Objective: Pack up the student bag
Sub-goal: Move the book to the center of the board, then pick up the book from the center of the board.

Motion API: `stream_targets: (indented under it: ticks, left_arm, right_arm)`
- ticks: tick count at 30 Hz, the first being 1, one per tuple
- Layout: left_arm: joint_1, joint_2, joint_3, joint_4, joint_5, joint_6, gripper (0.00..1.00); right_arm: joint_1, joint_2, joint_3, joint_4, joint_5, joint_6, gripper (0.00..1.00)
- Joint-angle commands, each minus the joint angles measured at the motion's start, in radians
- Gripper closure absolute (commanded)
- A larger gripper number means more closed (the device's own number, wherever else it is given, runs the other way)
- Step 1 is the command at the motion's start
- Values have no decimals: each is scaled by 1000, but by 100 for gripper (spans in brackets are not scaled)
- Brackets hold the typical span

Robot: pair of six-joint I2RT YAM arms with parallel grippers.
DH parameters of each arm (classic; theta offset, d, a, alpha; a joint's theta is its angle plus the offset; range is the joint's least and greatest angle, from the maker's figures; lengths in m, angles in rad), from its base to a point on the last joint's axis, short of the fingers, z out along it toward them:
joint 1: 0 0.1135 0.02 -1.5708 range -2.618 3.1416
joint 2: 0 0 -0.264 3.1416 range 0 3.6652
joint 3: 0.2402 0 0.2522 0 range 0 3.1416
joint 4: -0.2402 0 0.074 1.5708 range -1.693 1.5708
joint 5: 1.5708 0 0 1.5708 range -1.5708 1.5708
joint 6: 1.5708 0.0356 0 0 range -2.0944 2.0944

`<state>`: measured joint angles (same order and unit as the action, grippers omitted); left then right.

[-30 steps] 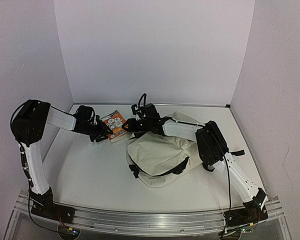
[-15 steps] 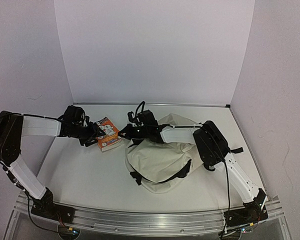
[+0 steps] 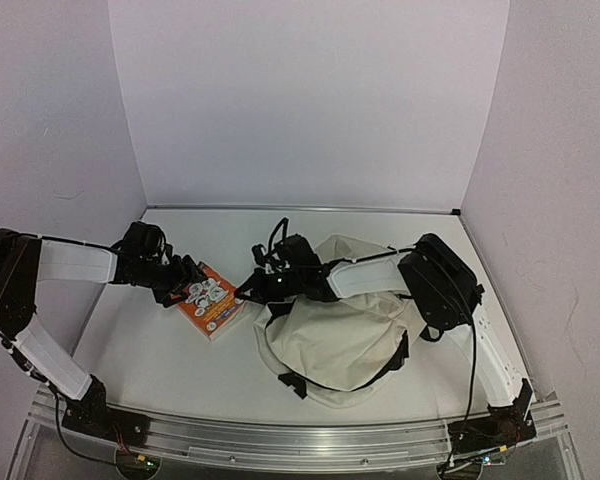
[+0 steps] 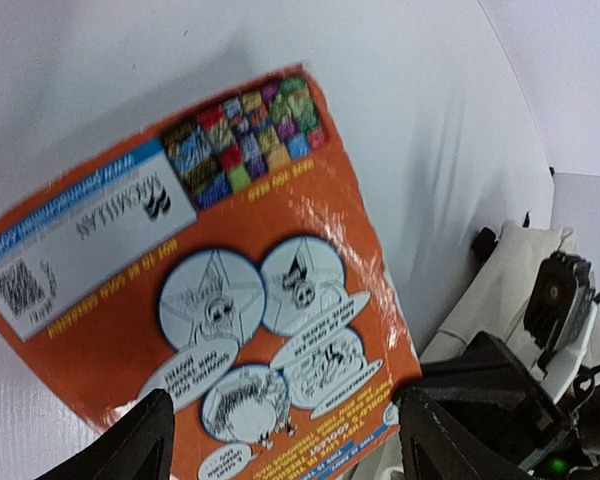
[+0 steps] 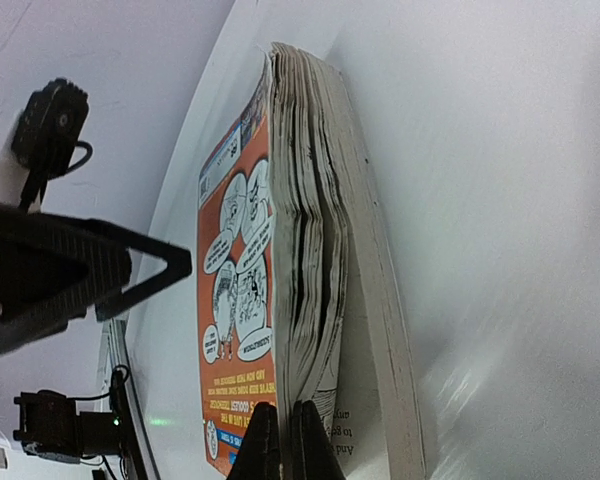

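Packing has barely begun, judging by how things lie: the cream bag (image 3: 345, 335) sits slumped on the table (image 3: 160, 370) in the lower middle-right of the overhead view, black straps trailing along its lower edge, and nothing can be seen going into it. Whether its zip is open cannot be told from above, since the right arm lies across its top. The one item in sight to pack, an orange paperback book (image 3: 208, 300), lies outside the bag, just left of it, in the middle-left of that view. The right claw (image 3: 252, 291) reaches across to the book's right-hand side, and its own camera shows the fingers clenched tight on the page edge at the bottom of the frame, apparently with the cover or a thin sheaf of leaves caught between them. The left claw (image 4: 290, 440) is released: its two dark fingers stand wide apart at the bottom of its view, hovering over the near end of the orange cover without gripping it. What remains, as I judge it, is nearly everything: lifting or dragging the book to the bag, getting it through the opening, and closing up.
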<state>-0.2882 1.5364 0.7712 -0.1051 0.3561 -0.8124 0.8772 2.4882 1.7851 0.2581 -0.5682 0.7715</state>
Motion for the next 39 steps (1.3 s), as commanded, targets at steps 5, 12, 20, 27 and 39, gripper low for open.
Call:
stream_targets:
  ticks: [5, 12, 20, 27, 39]
  left_arm:
    - [17, -92, -35, -43, -74, -17, 19]
    - [17, -228, -55, -195, -150, -20, 16]
    - [49, -257, -154, -181, -115, -93, 11]
    - [52, -173, -199, 3, 25, -135, 11]
    - [53, -8, -221, 142, 89, -128, 32]
  right_arm:
    - [69, -157, -73, -241, 133, -147, 81]
    - [67, -136, 84, -476, 262, -324, 43]
    - [42, -26, 228, -529, 92, -354, 37]
    - [30, 22, 274, -538, 41, -342, 28]
    - [30, 138, 361, -542, -63, -283, 29]
